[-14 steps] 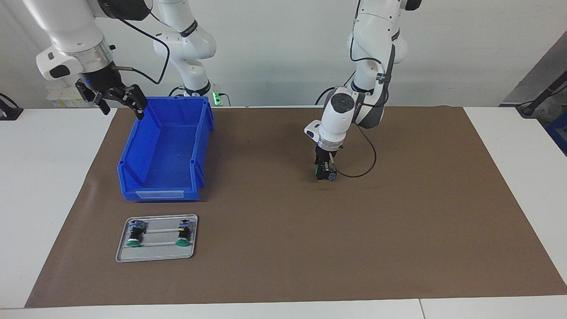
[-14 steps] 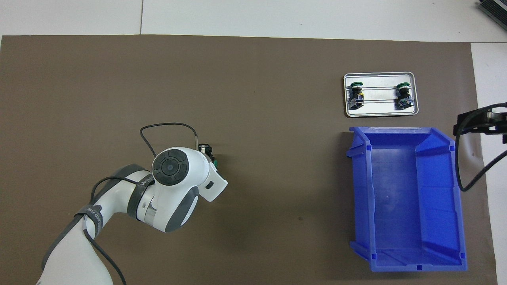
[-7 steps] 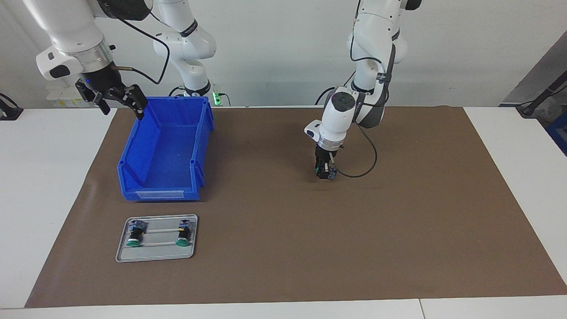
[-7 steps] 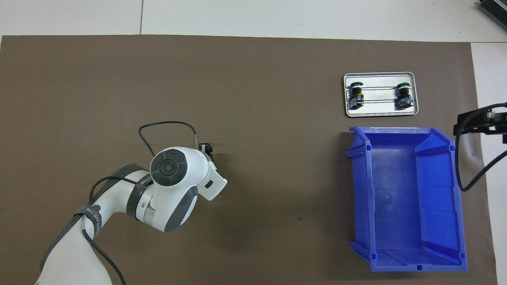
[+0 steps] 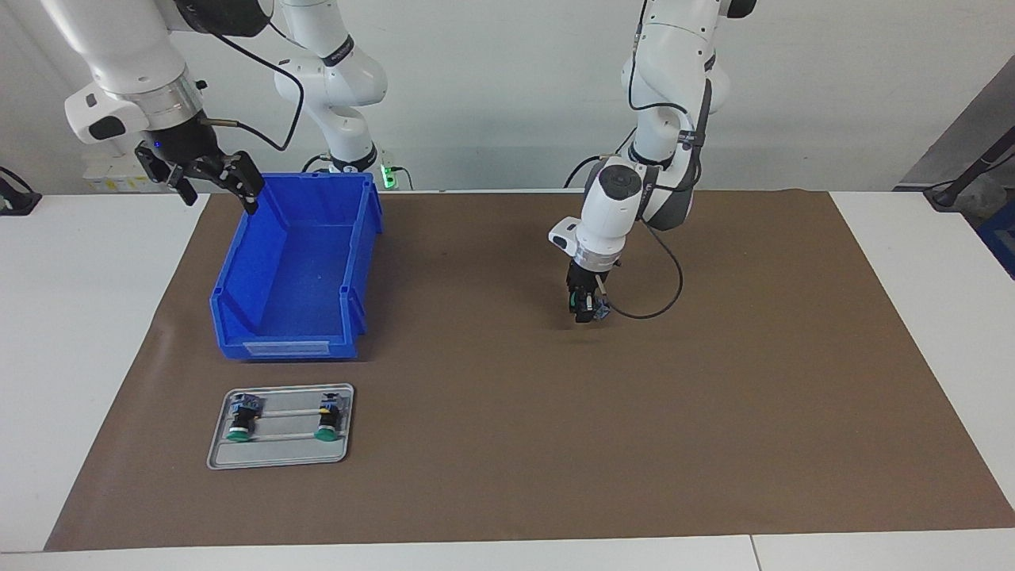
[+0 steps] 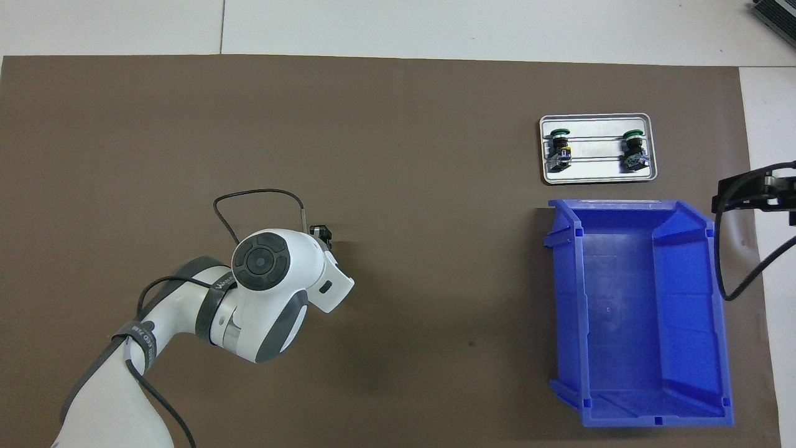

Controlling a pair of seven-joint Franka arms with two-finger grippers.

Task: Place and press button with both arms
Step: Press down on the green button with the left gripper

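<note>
My left gripper [image 5: 585, 305] points down over the middle of the brown mat, shut on the button [image 5: 595, 311]. The button's green cap faces the right arm's end and its blue-grey base faces the left arm's end. It sits at or just above the mat; I cannot tell which. In the overhead view the left wrist hides the button, and only the left gripper's tip [image 6: 322, 234] shows. My right gripper [image 5: 210, 178] waits open in the air over the blue bin's edge nearest the right arm's end, and it also shows as the right gripper [image 6: 755, 193] from above.
A blue bin [image 5: 361, 238] stands open on the mat toward the right arm's end, seen from above as the blue bin [image 6: 563, 298]. Farther from the robots lies a metal tray [image 5: 277, 458] with two more green-capped buttons [image 5: 238, 424] [image 5: 326, 420]. A black cable loops beside the left wrist.
The left gripper's fingers have closed in on the button, and the wrist has shifted slightly toward the left arm's end. The right arm has not moved.
</note>
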